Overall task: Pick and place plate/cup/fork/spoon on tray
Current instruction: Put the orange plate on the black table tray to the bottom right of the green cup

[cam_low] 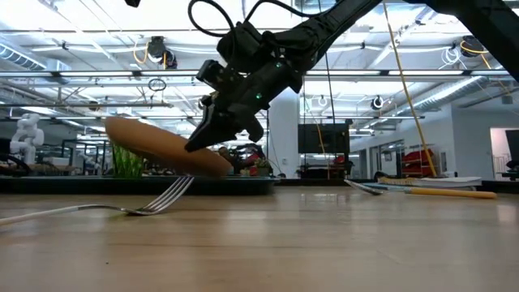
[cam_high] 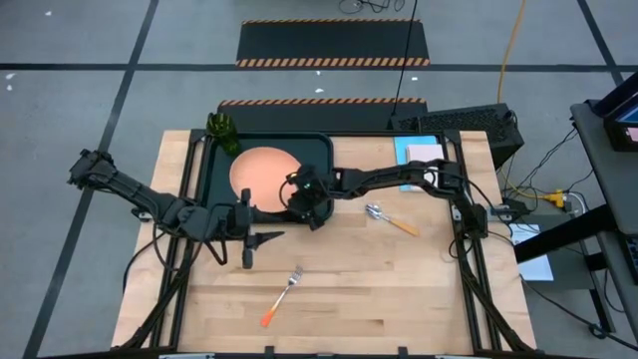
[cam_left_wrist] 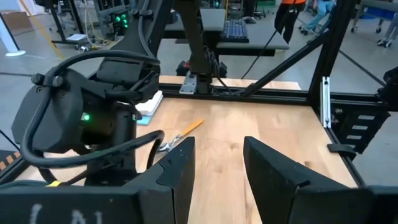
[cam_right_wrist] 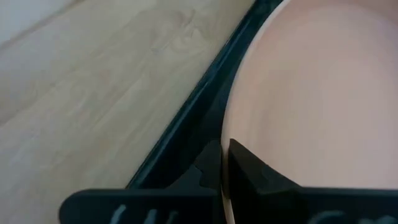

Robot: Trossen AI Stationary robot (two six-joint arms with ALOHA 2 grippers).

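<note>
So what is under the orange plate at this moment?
The plate is tilted over the tray, its edge pinched in the right gripper. The right wrist view shows the tray rim beside it. The tray floor directly below is covered by the plate.

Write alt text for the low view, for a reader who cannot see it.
The right pincer grips the rim of the salmon-orange plate, holding it tilted above the dark tray. In front, a fork lies on the wooden table; a spoon lies farther off.
</note>
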